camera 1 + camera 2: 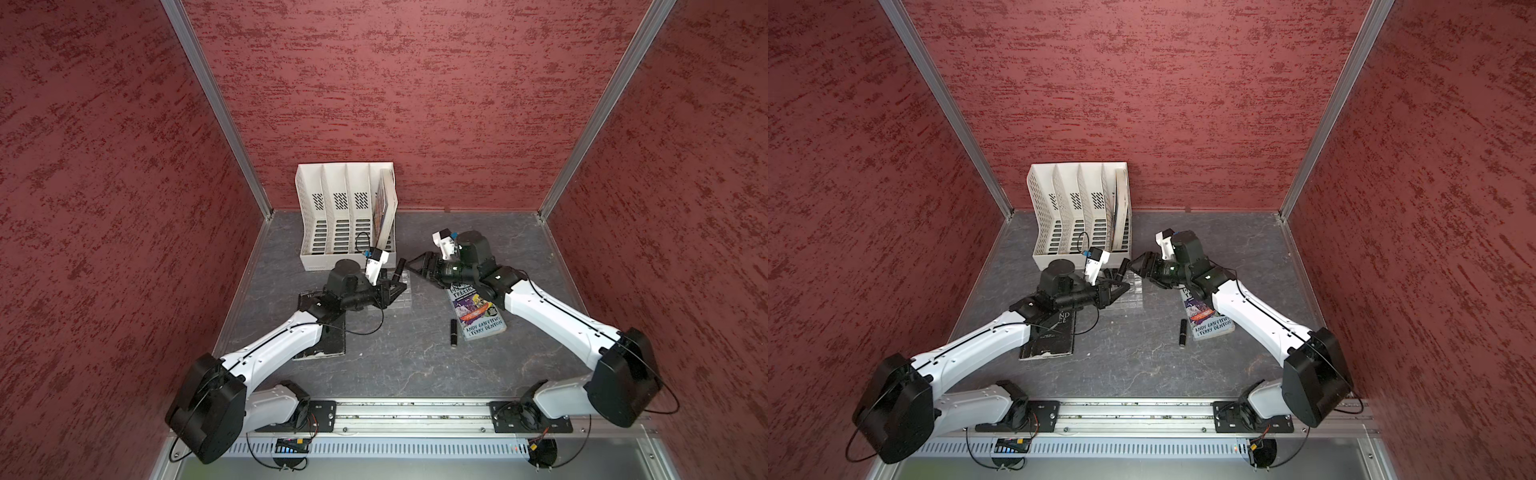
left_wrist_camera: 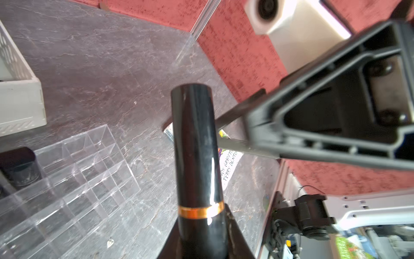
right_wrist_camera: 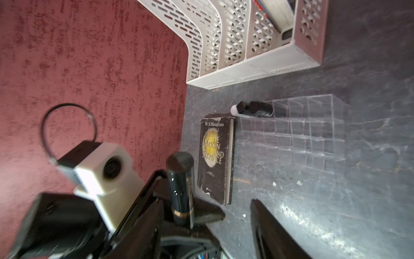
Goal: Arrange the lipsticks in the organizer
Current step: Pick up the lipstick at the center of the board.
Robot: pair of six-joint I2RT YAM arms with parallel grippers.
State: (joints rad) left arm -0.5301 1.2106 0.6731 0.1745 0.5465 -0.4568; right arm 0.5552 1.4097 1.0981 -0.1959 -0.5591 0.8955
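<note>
Left claw [image 2: 201, 237] is clamped on a black gold-banded lipstick [image 2: 197, 145], held close by the organizer [image 2: 89, 170]. Right claw [image 1: 417, 268] has its jaws apart, tips just beside that tube. Several tubes [image 3: 257, 108] sit in one edge row of the organizer. Loose black lipstick [image 1: 454, 332] lies on the table [image 1: 395, 365], well apart from the organizer.

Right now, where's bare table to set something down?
Bare: the front strip from the black book across to the loose lipstick, down to the rail; also the back right corner behind the right arm. Crowded: around the clear organizer, beside the file rack.
</note>
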